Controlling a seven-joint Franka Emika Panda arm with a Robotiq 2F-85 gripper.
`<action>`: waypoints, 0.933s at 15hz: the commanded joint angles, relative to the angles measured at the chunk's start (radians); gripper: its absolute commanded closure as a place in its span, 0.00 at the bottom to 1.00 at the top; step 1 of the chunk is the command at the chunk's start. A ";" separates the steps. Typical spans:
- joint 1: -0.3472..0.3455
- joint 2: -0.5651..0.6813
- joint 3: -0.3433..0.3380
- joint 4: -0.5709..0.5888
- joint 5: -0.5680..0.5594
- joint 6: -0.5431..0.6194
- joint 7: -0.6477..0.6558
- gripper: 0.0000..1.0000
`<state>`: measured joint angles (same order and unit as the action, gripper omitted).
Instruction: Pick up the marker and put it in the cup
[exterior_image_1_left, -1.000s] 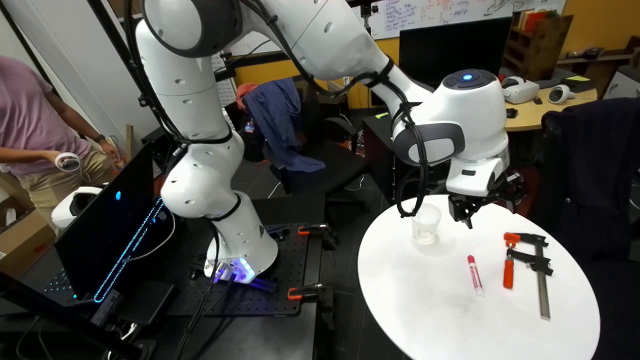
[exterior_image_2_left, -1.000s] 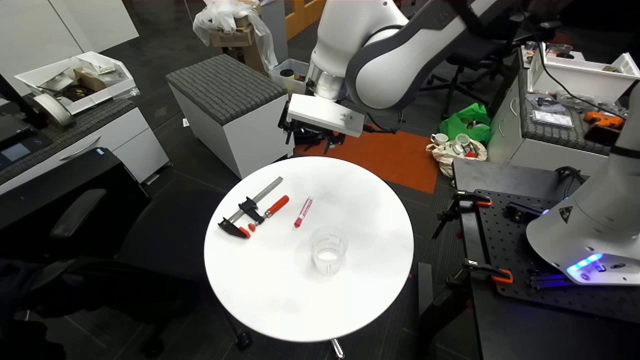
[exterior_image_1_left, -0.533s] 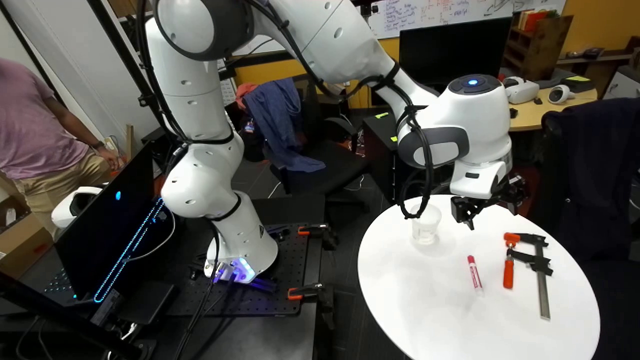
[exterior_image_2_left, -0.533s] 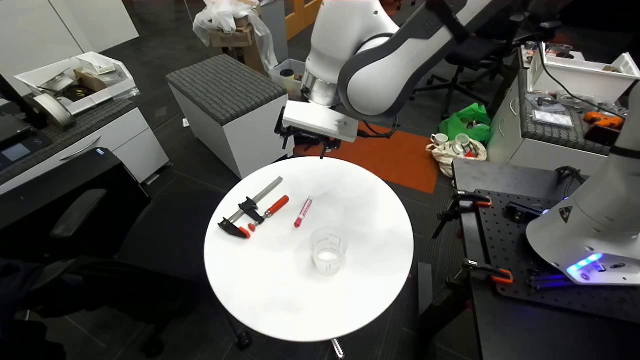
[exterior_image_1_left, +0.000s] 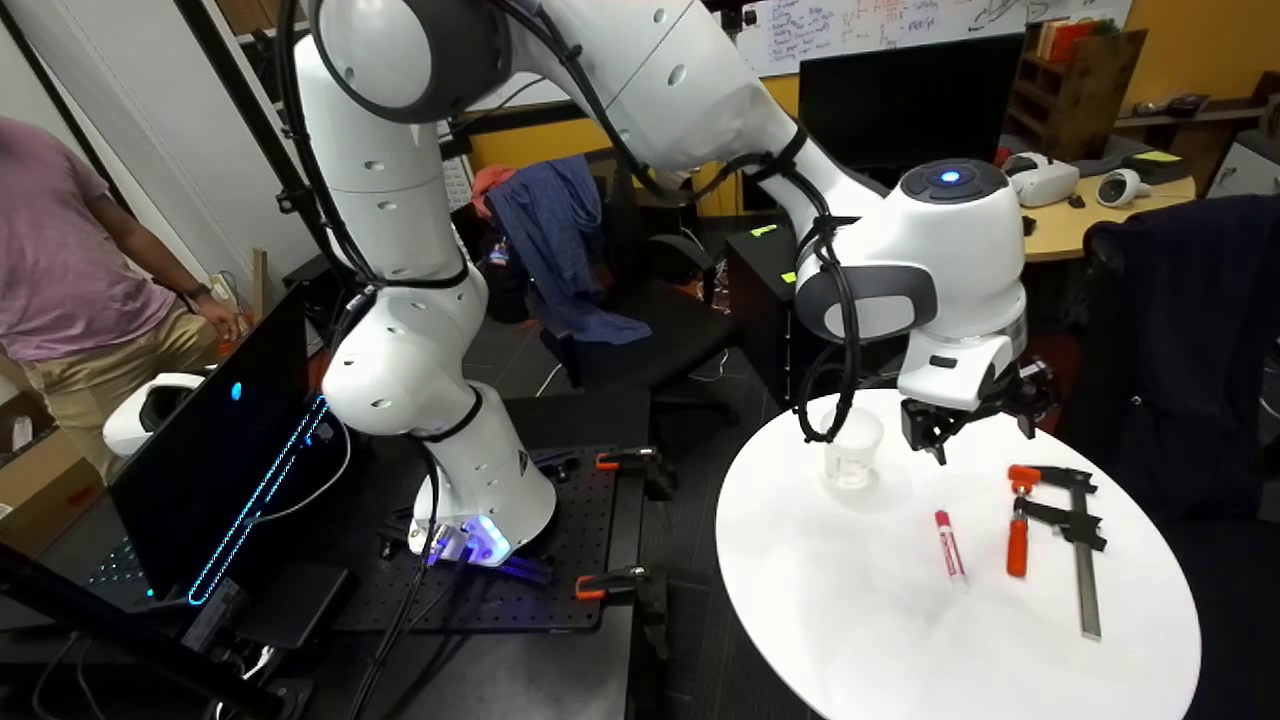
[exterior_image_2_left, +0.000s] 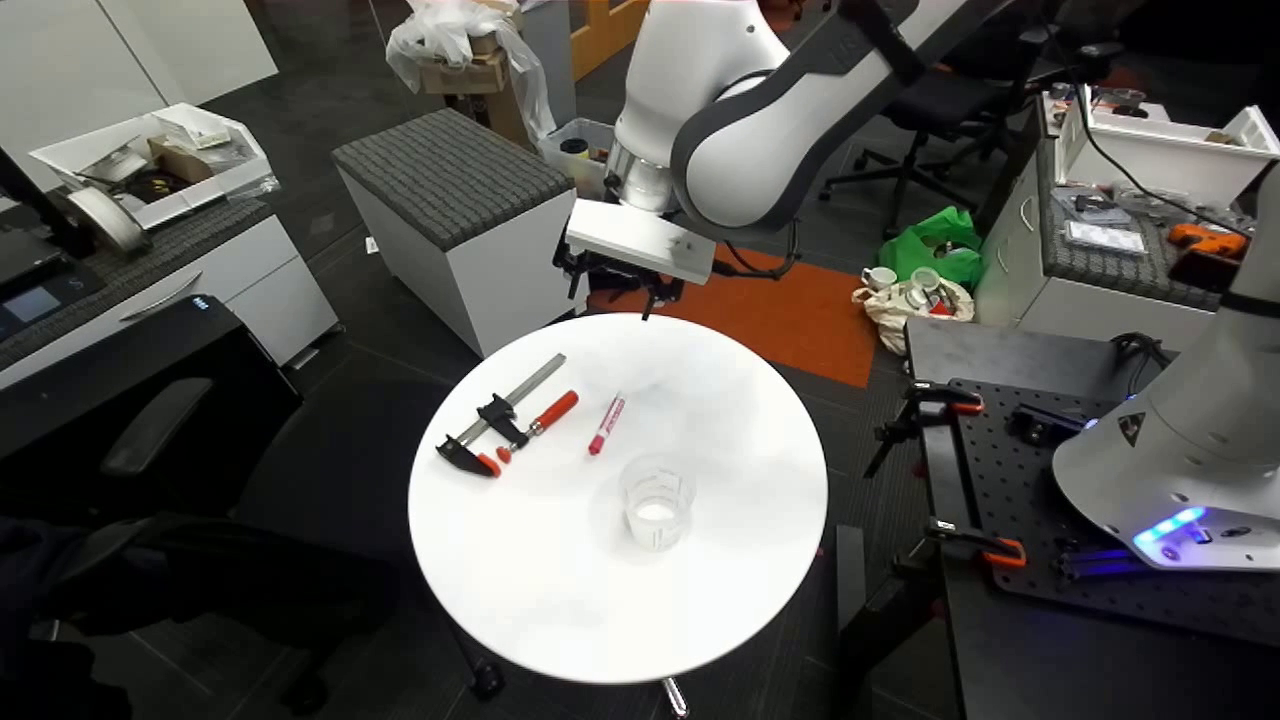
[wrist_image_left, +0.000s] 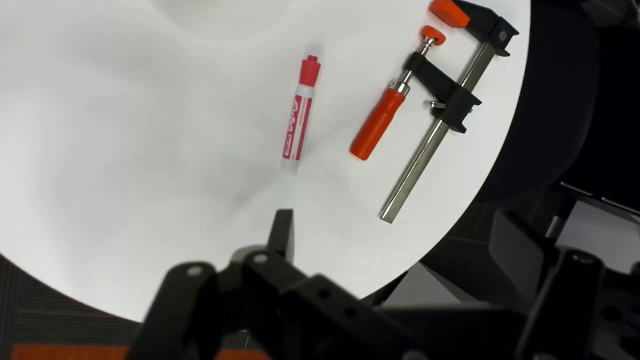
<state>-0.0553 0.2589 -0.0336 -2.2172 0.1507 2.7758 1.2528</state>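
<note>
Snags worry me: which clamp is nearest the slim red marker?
The red-handled steel clamp, beside the marker; both orange-tipped black clamps sit at the black table's edge.

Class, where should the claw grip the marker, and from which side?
I'd grip the marker at mid-barrel, coming straight down from above, with the open claw set to pinch across the marker's long sides. It lies flat, and its straight, slim body suits that. The red-and-black clamp lies beside it, not touching, probably leaving room.

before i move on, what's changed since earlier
The Panda arm has shifted slightly down and away from its base; its open jaws hold nothing. The white controller the person held has left view. Red-capped marker, clear plastic cup and bar clamp stayed put.
</note>
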 joint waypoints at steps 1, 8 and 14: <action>-0.001 0.030 0.004 0.028 0.103 -0.008 -0.066 0.00; -0.009 0.127 0.007 0.095 0.190 -0.015 -0.108 0.00; -0.019 0.231 0.009 0.182 0.241 -0.033 -0.131 0.00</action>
<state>-0.0611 0.4374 -0.0334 -2.0999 0.3487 2.7739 1.1592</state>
